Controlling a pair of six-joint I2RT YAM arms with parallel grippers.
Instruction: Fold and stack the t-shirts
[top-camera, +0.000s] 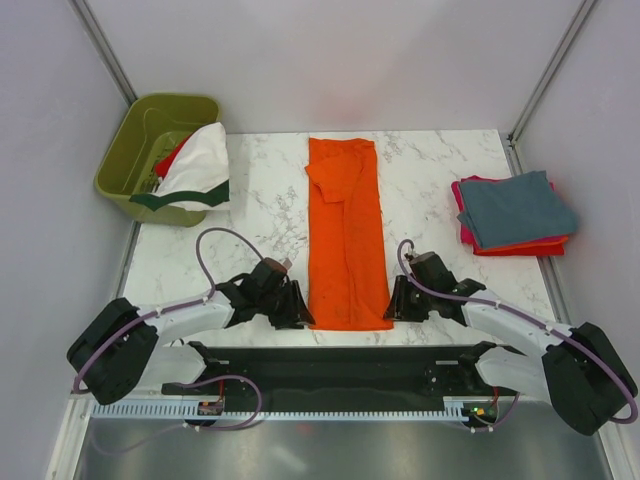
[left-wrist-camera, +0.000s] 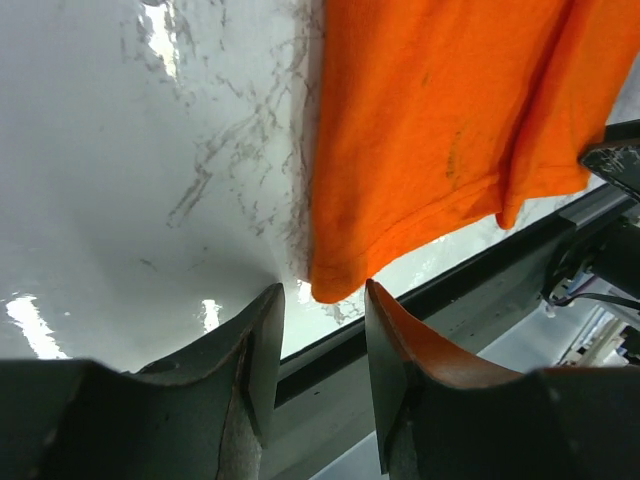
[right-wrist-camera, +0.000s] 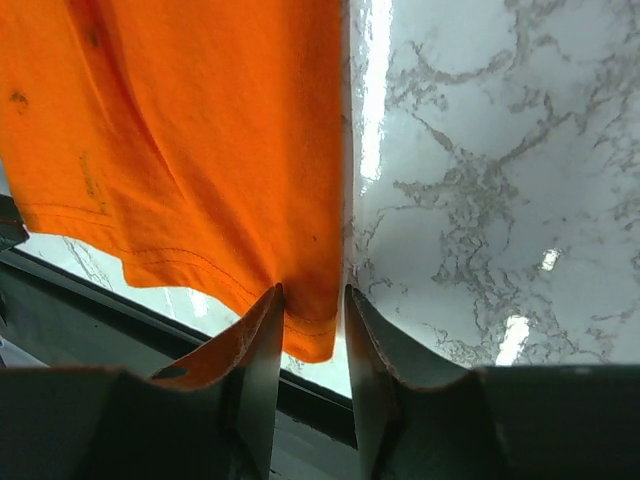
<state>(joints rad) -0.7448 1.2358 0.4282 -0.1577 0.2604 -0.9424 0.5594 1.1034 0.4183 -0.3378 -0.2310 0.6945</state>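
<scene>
A bright orange t-shirt (top-camera: 346, 235), folded into a long strip, lies flat down the middle of the marble table. My left gripper (top-camera: 300, 314) is open at the strip's near left corner. In the left wrist view the corner (left-wrist-camera: 335, 282) sits just ahead of the gap of the gripper (left-wrist-camera: 322, 290). My right gripper (top-camera: 392, 304) is open at the near right corner. In the right wrist view that corner (right-wrist-camera: 318, 335) lies between the jaws of the gripper (right-wrist-camera: 312, 292), which are apart. A folded stack with a blue-grey t-shirt (top-camera: 515, 208) on top of magenta and red ones lies at the right.
An olive-green bin (top-camera: 140, 135) stands at the back left. A white t-shirt with dark green trim (top-camera: 200, 165) drapes over its rim and a red one (top-camera: 170, 157) lies inside. The table's near edge and a black rail (top-camera: 330, 365) lie just on the near side of the grippers.
</scene>
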